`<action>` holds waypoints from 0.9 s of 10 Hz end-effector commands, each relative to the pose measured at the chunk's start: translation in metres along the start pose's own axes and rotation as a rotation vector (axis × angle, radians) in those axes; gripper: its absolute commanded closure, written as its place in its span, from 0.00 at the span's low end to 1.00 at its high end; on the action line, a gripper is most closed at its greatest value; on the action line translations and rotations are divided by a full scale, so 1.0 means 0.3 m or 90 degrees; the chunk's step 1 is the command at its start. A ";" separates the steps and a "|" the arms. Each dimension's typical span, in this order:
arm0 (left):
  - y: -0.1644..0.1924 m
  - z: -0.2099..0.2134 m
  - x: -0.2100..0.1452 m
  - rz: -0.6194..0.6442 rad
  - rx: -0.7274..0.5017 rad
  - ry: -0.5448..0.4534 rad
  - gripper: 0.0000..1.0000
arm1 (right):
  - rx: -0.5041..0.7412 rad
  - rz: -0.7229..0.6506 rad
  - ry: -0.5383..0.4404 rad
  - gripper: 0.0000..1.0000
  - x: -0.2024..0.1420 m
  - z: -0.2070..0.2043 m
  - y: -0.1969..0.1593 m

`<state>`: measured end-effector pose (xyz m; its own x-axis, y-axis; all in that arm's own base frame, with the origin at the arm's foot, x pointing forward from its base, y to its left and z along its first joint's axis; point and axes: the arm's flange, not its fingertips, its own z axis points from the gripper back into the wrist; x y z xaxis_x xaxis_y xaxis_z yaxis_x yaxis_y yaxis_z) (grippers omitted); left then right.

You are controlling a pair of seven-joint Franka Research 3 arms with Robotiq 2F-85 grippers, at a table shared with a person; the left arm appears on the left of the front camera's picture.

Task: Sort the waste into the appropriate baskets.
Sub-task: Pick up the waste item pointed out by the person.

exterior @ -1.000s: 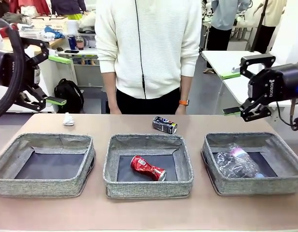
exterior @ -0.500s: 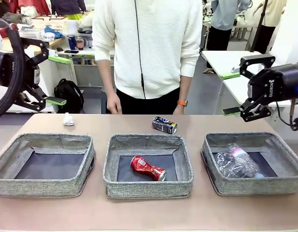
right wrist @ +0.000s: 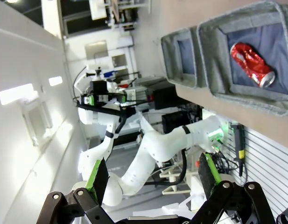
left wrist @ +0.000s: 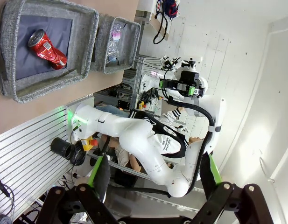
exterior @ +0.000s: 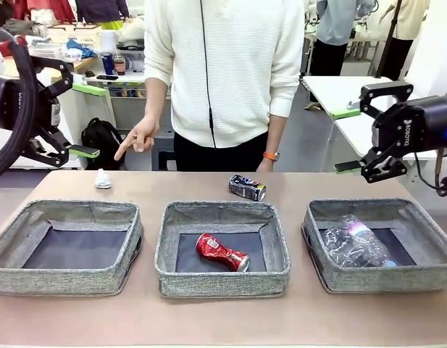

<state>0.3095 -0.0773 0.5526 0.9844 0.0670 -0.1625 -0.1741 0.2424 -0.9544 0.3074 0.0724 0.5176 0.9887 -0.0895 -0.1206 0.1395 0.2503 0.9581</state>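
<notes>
Three grey woven baskets stand in a row. The left basket (exterior: pixel 64 279) holds nothing. A crushed red can (exterior: pixel 222 252) lies in the middle basket (exterior: pixel 223 284). In the right basket (exterior: pixel 382 279) lies a clear plastic bottle (exterior: pixel 353 243) with crumpled clear plastic. Behind the middle basket, a dark blue-black can (exterior: pixel 247 187) lies on its side on the table. A white tissue wad (exterior: pixel 102 179) sits at the far left. My left gripper (exterior: pixel 87 120) hangs open above the left edge, and my right gripper (exterior: pixel 346 140) is open high at the right. The red can (left wrist: pixel 46 43) (right wrist: pixel 252 64) appears in both wrist views.
A person in a white sweater stands at the far side, one hand (exterior: pixel 136 138) pointing down and left towards the tissue wad. The brown tabletop (exterior: pixel 223 319) is bare in front of the baskets. Other tables with clutter stand behind.
The person's hand has risen from the table's far edge and now points with its index finger towards the tissue wad. Both arms have stayed still.
</notes>
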 end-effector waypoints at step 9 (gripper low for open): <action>0.053 0.054 0.374 -0.097 0.815 -0.511 0.00 | 0.006 -0.011 0.000 0.00 -0.004 0.000 0.019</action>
<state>0.3795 -0.0579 0.5383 0.9660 0.2350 0.1081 -0.0972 0.7169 -0.6903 0.3071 0.0720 0.5178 0.9887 -0.0885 -0.1210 0.1397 0.2505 0.9580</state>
